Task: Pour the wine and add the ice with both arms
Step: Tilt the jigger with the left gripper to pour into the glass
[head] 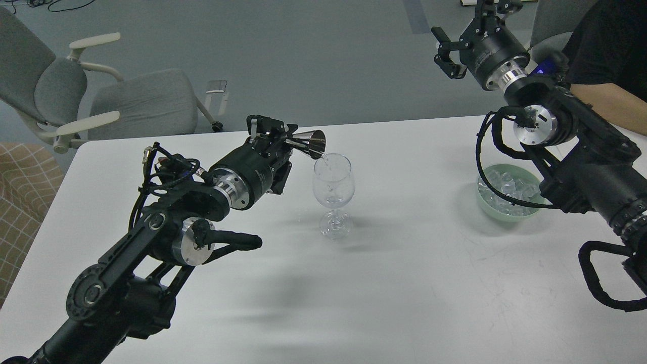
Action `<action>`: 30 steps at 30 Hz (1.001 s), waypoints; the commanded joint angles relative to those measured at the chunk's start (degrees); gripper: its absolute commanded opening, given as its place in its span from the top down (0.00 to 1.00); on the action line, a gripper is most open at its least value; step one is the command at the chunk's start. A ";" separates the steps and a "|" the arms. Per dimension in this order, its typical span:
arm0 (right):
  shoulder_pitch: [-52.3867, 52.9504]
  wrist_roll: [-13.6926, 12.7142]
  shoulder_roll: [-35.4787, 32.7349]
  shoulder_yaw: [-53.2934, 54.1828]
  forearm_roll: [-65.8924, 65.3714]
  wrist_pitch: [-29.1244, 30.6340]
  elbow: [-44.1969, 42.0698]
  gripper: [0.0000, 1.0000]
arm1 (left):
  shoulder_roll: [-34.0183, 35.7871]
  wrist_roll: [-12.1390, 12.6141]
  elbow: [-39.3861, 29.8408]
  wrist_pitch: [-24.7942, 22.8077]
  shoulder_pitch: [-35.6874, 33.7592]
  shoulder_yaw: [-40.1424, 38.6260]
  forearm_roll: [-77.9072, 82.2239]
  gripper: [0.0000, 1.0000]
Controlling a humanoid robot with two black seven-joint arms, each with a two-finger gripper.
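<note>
A clear wine glass point(332, 194) stands upright on the white table point(394, 283) near the middle. My left gripper point(285, 142) is shut on a steel jigger point(312, 141), tipped mouth-down over the glass's left rim; a thin clear stream falls into the bowl. A pale green bowl point(508, 194) at the right holds several clear ice cubes point(510, 186). My right gripper point(449, 53) is open and empty, held high beyond the table's far edge, up and left of the bowl. My right arm's cable crosses in front of the bowl.
A grey office chair point(116, 98) stands behind the table's far left corner. A person in black with a bare forearm point(614, 103) sits at the far right. A checked tan cushion point(22, 202) is at the left edge.
</note>
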 commanded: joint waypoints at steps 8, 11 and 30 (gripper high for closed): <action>-0.09 0.00 0.21 -0.09 0.00 0.00 -0.01 0.00 | 0.05 0.00 -0.06 -0.08 0.03 0.70 7.03 1.00; -0.26 0.00 0.12 -0.09 0.00 0.00 -0.01 0.00 | 0.05 0.00 -0.15 -0.08 -0.06 0.79 8.53 1.00; -0.61 0.00 0.03 0.00 0.00 0.00 -0.01 0.00 | 0.49 0.00 -1.29 -3.07 -1.12 0.88 17.84 1.00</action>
